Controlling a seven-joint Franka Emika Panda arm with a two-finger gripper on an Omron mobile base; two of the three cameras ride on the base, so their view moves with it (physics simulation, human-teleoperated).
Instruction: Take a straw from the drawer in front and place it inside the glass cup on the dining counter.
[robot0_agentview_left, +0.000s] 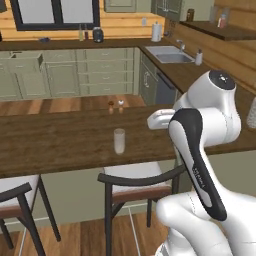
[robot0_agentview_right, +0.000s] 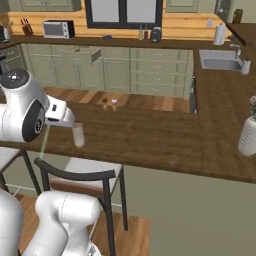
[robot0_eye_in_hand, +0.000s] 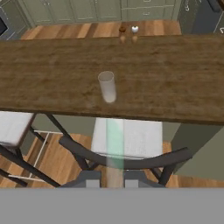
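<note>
The white arm rises from the base, bends at a dark-banded elbow and reaches forward, with the hand held out level over the near edge of the dining table (robot0_agentview_left: 60, 145). In the hand view the jaws (robot0_eye_in_hand: 114, 181) sit at the bottom of the picture, pinched shut on the straw (robot0_eye_in_hand: 115, 148), which stands out from between them as a pale, half-transparent stick pointing ahead toward the table edge. In the right base view the same straw (robot0_agentview_right: 44, 142) hangs as a thin pale line below the white hand, slanting down toward the chair back. The glass cup (robot0_eye_in_hand: 107, 86) stands upright on the table just ahead of the jaws and in line with the straw, a little way in from the near edge; the straw's tip is short of it and the two are apart. Directly under the jaws is a chair (robot0_eye_in_hand: 127, 156) with a dark curved back and a white seat, tucked against the table. Beyond the cup, at the far edge of the table, stand two small shakers (robot0_eye_in_hand: 128, 30). Far ahead among the green cabinets, the drawer (robot0_agentview_right: 85, 54) hangs pulled out.
</note>
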